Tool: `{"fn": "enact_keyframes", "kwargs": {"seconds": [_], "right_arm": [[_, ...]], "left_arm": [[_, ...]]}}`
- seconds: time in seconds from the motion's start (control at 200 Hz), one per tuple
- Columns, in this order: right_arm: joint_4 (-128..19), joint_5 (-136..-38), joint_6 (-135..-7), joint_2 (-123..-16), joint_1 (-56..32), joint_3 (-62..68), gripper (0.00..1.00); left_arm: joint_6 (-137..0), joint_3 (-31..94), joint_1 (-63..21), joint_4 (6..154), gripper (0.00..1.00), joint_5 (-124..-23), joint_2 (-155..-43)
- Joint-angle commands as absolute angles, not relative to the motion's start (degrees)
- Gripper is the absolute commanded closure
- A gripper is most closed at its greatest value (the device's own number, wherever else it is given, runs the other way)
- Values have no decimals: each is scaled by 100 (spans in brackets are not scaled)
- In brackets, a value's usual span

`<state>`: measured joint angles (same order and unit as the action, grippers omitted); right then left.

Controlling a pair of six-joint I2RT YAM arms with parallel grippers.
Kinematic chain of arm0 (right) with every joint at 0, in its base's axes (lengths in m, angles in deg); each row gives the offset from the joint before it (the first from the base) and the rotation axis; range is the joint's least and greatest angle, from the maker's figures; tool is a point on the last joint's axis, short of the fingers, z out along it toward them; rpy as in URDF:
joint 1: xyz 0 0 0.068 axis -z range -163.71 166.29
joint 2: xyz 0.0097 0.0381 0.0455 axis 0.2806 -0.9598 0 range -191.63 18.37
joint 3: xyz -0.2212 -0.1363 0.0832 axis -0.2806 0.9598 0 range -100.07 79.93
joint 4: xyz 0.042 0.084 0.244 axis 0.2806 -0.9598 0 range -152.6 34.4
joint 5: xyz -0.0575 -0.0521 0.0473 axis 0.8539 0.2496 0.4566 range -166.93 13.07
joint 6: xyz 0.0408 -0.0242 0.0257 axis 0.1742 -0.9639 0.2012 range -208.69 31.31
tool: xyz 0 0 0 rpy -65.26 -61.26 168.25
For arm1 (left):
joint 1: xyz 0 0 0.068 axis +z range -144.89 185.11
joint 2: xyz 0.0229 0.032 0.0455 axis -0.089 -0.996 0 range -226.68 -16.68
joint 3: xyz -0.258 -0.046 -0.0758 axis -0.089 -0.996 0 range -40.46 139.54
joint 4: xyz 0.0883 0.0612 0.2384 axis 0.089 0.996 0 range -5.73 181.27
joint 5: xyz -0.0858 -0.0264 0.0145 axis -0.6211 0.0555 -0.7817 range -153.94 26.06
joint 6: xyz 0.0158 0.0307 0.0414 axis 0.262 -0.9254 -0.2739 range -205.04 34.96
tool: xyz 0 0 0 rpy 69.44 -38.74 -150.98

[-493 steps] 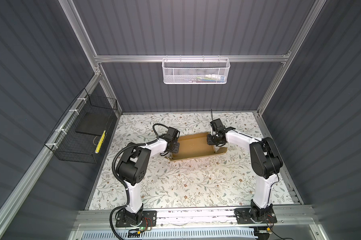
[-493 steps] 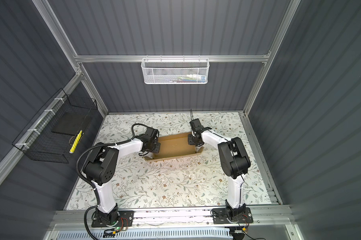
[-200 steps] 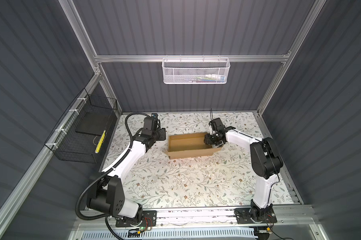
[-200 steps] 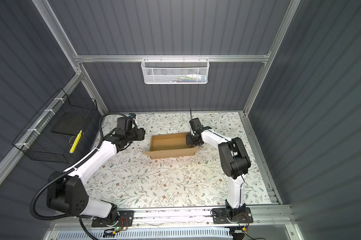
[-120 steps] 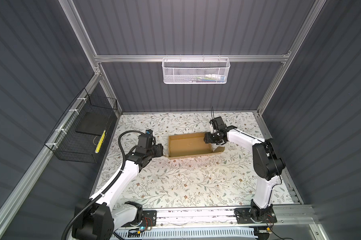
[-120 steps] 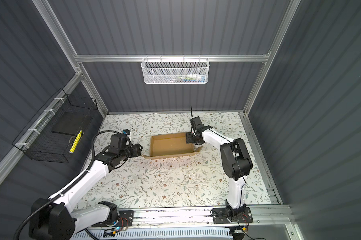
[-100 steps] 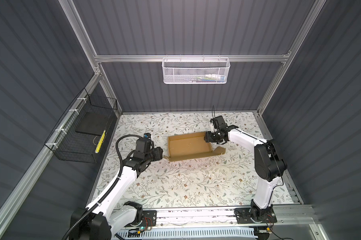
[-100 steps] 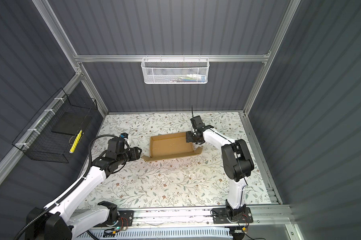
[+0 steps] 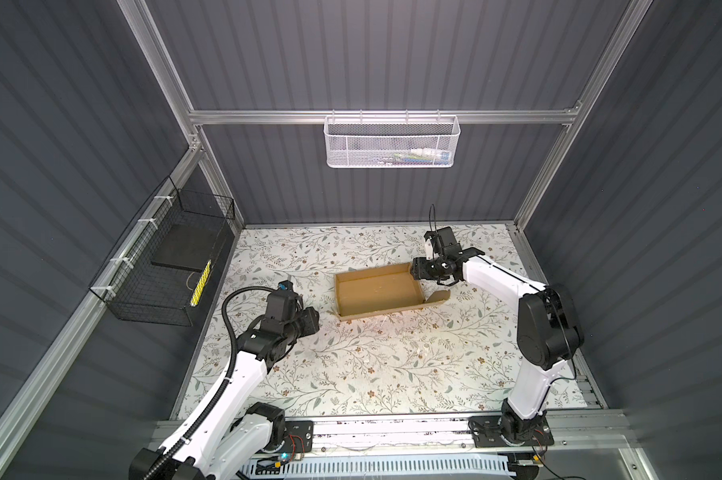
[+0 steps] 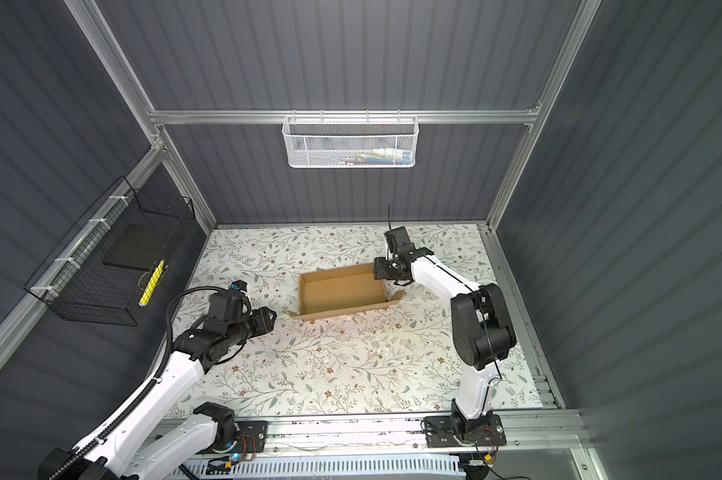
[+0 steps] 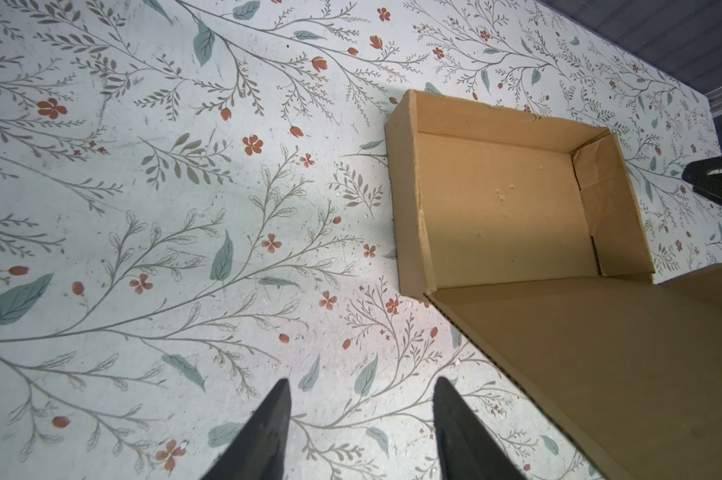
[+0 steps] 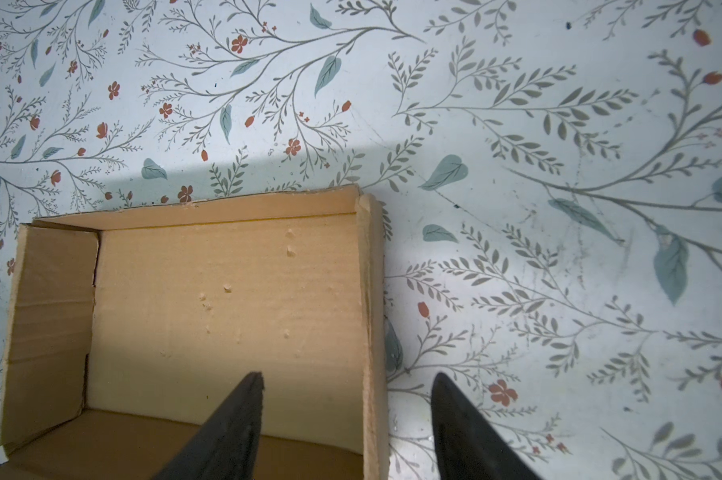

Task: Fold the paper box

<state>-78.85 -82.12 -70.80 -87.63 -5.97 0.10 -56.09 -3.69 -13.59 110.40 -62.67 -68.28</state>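
The paper box (image 9: 375, 291) (image 10: 342, 291) is a shallow brown cardboard tray at the middle back of the table, with a wide flap (image 11: 600, 353) leaning outward along its front side. My right gripper (image 9: 418, 270) (image 12: 346, 376) is open at the box's right end. One of its fingers is above the inside of the tray (image 12: 226, 299) and the other above the outside, so the end wall (image 12: 371, 332) stands below them untouched. My left gripper (image 9: 315, 321) (image 10: 272, 318) (image 11: 362, 381) is open over the bare cloth, left of and in front of the box (image 11: 504, 208), with nothing between its fingers.
A floral cloth covers the table (image 9: 392, 374). A white wire basket (image 9: 392, 141) hangs on the back rail. A black wire basket (image 9: 164, 270) hangs on the left wall. Grey walls enclose the table on three sides, and a metal rail (image 9: 392, 428) runs along its front.
My left gripper has drawn away from the box's left end to the front left. The box's front flap has sagged outward. My right gripper has stayed at the box's right end.
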Motion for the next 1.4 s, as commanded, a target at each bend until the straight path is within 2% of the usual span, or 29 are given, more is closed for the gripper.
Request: {"fn": "enact_keyframes", "kwargs": {"seconds": [0.0, 0.255, 0.49, 0.635, 0.96, 1.396], "right_arm": [[-8055, -8203, -7159, -8502, -556, 39, 35], [-8276, -8136, -7352, -8237, -526, 39, 36], [-8338, -8180, -7511, -7970, -507, 109, 37], [-8372, -8276, -7607, -7793, -502, 168, 38], [-8272, -8933, -7808, -7617, -531, 351, 39], [-8342, -9165, -8043, -7666, -657, 558, 41]], "left_arm": [[-5136, -635, -1388, 11230, 47, -6523, -6609], [-4527, -974, -1562, 11224, 52, -6784, -6340], [-3787, -924, -2661, 11033, 53, -6148, -6332], [-3520, -949, -2996, 10790, 53, -5972, -6433], [-3181, -1249, -3102, 9957, 52, -5907, -6414], [-3168, -1326, -3145, 9144, 52, -5970, -6938]]}}
